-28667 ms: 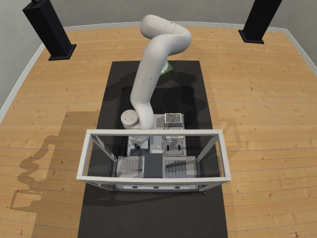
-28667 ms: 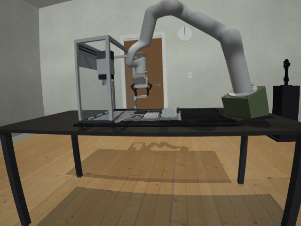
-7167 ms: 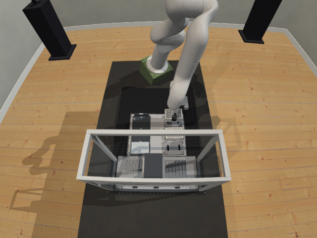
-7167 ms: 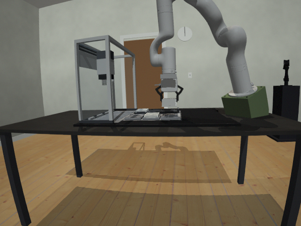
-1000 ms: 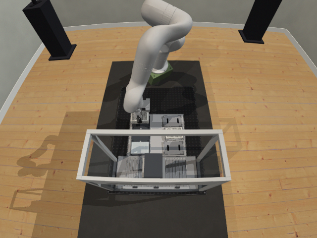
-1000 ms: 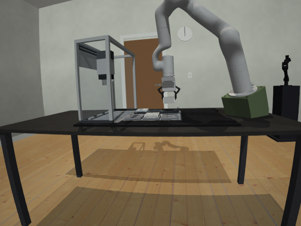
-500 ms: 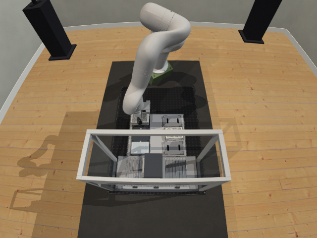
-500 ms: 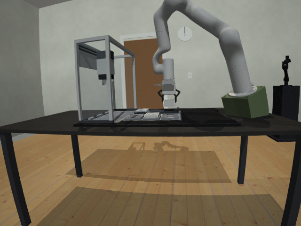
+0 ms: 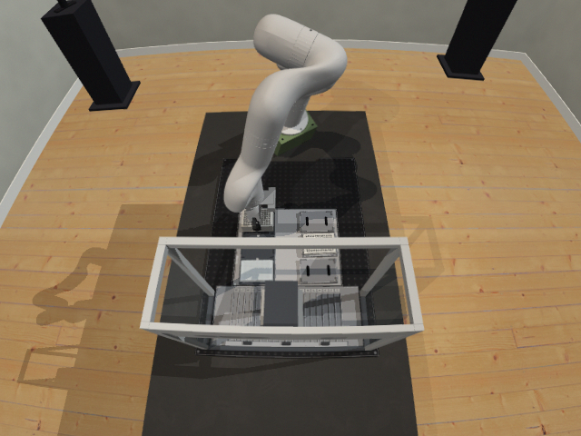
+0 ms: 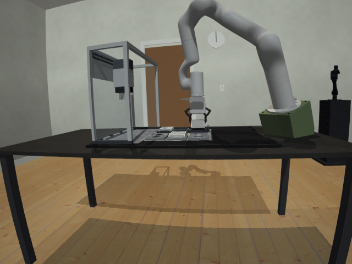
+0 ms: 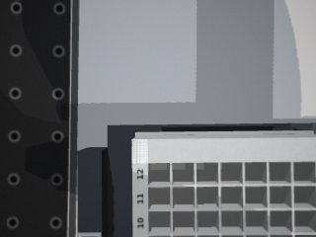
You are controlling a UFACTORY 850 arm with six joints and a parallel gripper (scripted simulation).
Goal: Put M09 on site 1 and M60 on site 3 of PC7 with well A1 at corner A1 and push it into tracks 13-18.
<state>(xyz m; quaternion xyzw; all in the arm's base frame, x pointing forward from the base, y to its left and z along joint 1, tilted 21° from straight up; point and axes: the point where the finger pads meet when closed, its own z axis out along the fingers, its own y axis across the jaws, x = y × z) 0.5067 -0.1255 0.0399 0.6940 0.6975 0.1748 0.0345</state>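
My gripper (image 10: 198,122) is shut on the deep-well block M09 (image 10: 198,124) and holds it upright, low over the handle end of the dark carrier PC7 (image 9: 256,250). I cannot tell whether the block touches the carrier. The wrist view shows the block's square wells (image 11: 222,190) with row numbers 10 to 12, and the carrier's dark frame (image 11: 118,168) below it. A white plate, apparently M60 (image 9: 256,270), lies on the carrier's far site. The middle site looks bare. M06 (image 9: 319,245) lies in the middle nest. The nests before (image 9: 316,220) and behind it (image 9: 319,272) are empty.
The white-framed instrument (image 9: 281,286) stands over the loading rails (image 9: 323,307) beyond the carrier. A dark cover (image 9: 280,303) sits mid-rails. A pipetting head (image 10: 122,78) hangs inside the frame. The perforated black baseplate (image 11: 35,114) lies beside the apron.
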